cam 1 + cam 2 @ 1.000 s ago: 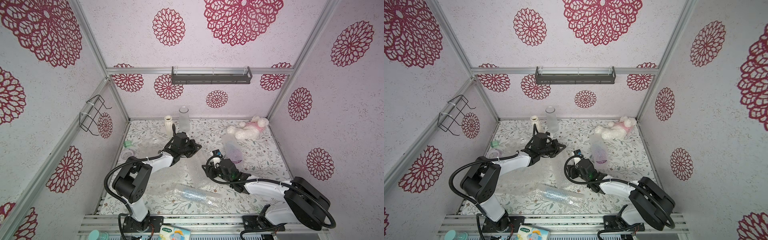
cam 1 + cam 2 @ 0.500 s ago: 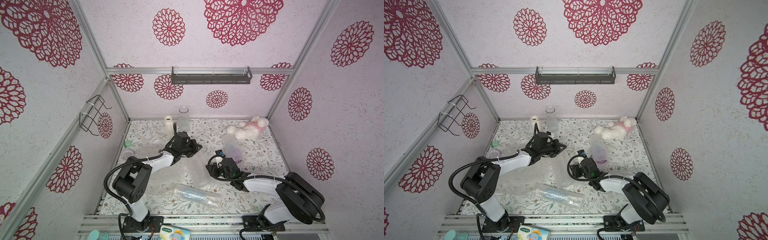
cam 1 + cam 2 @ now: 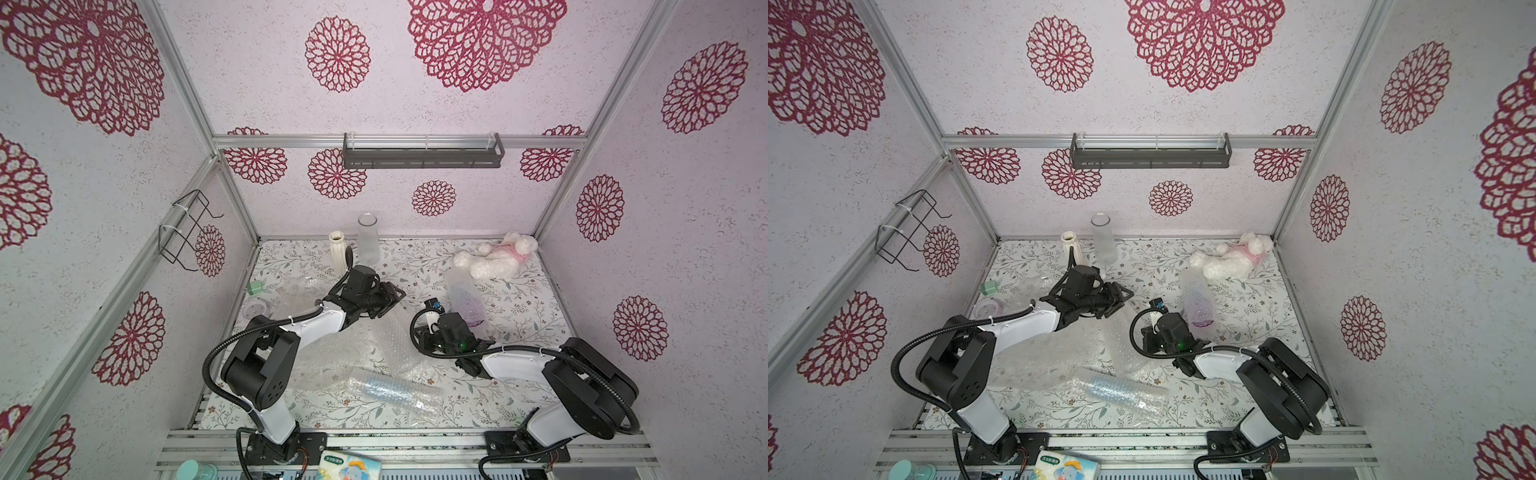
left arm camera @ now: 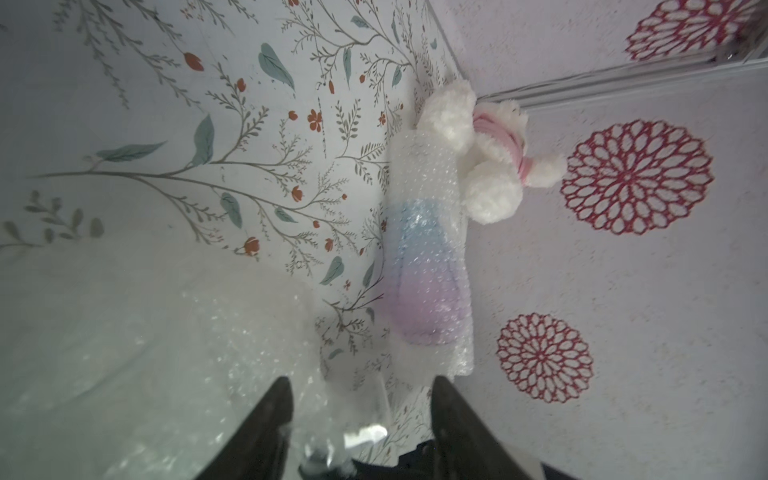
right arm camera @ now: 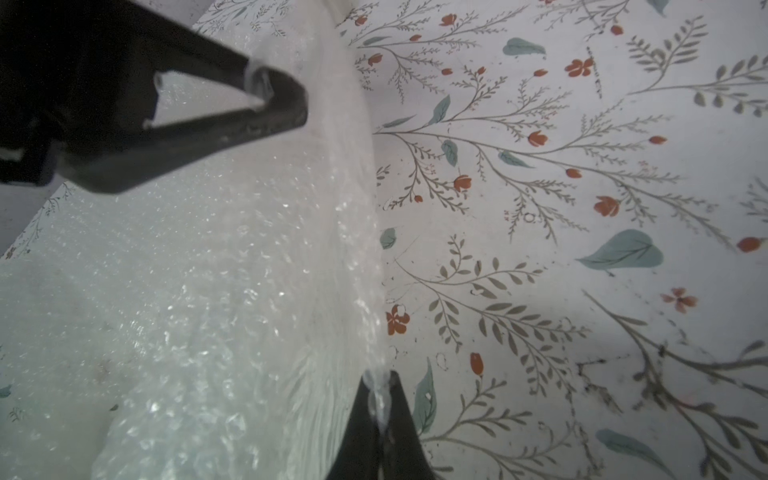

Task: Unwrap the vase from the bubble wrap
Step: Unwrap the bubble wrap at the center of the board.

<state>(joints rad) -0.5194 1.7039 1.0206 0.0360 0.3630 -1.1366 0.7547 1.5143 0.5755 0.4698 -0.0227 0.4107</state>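
Observation:
A loose sheet of bubble wrap (image 3: 370, 345) lies spread across the middle of the table. My right gripper (image 5: 380, 399) is shut on its edge, low by the table (image 3: 419, 338). My left gripper (image 4: 361, 399) stands open at the sheet's far end (image 3: 395, 296), with the wrap's edge loose between its fingers. A blue and purple vase (image 4: 428, 266) still rolled in bubble wrap lies beyond it, against the plush toy. Another wrapped bluish vase (image 3: 390, 388) lies near the front edge.
A white ribbed vase (image 3: 338, 253) and a clear glass vase (image 3: 368, 239) stand bare at the back wall. A white and pink plush toy (image 3: 498, 259) lies back right. Crumpled wrap (image 3: 301, 286), a green block (image 3: 254, 286) and a round lid (image 3: 255, 309) sit at the left.
My right gripper has closed on the edge of the loose sheet after reaching in a little. My left gripper, shut before, has opened and let go of the sheet's far end.

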